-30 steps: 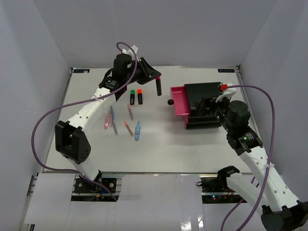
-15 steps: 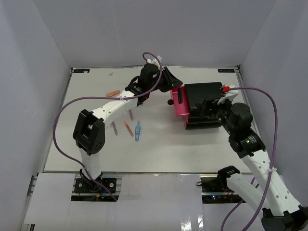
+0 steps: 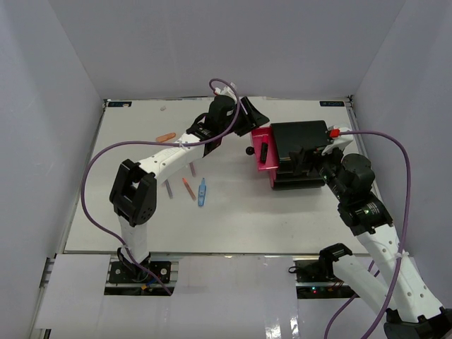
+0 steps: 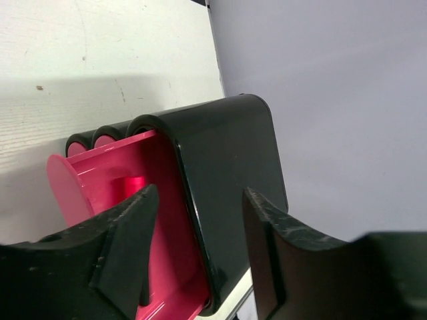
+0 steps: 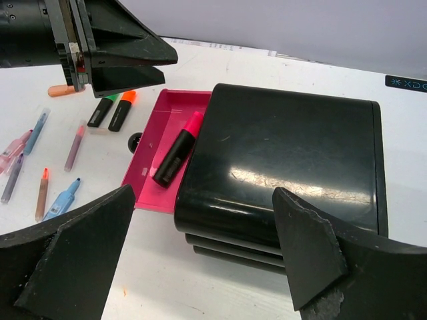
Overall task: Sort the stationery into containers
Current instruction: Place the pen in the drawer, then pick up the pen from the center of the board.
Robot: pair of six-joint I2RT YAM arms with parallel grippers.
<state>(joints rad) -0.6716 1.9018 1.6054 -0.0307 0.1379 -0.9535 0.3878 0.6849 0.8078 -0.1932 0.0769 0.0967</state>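
Note:
The black three-tier cabinet point(image 3: 302, 145) stands at the right, its top magenta-pink drawer point(image 3: 257, 164) pulled out, with a round black knob point(image 3: 249, 150). A black highlighter with a pink cap point(image 5: 177, 150) lies in that drawer. My left gripper point(image 3: 260, 119) is open and empty, hovering just above the drawer's far end; the left wrist view shows the drawer point(image 4: 127, 193) and cabinet point(image 4: 233, 180) between its jaws. My right gripper point(image 3: 311, 157) is open and empty over the cabinet's near side point(image 5: 287, 167). Green-capped point(image 5: 102, 110) and orange-capped point(image 5: 122, 111) highlighters lie left of the drawer.
Thin pens point(image 3: 188, 188) and a light-blue piece point(image 3: 202, 192) lie scattered at the table's middle left. A salmon piece point(image 3: 166, 136) lies further back. My left arm point(image 3: 162, 155) stretches across the table above them. White walls close in the table.
My left arm swung right from the back middle to the open drawer carrying the pink-capped highlighter. The highlighter now lies in the drawer and the jaws are empty. The right arm barely moved.

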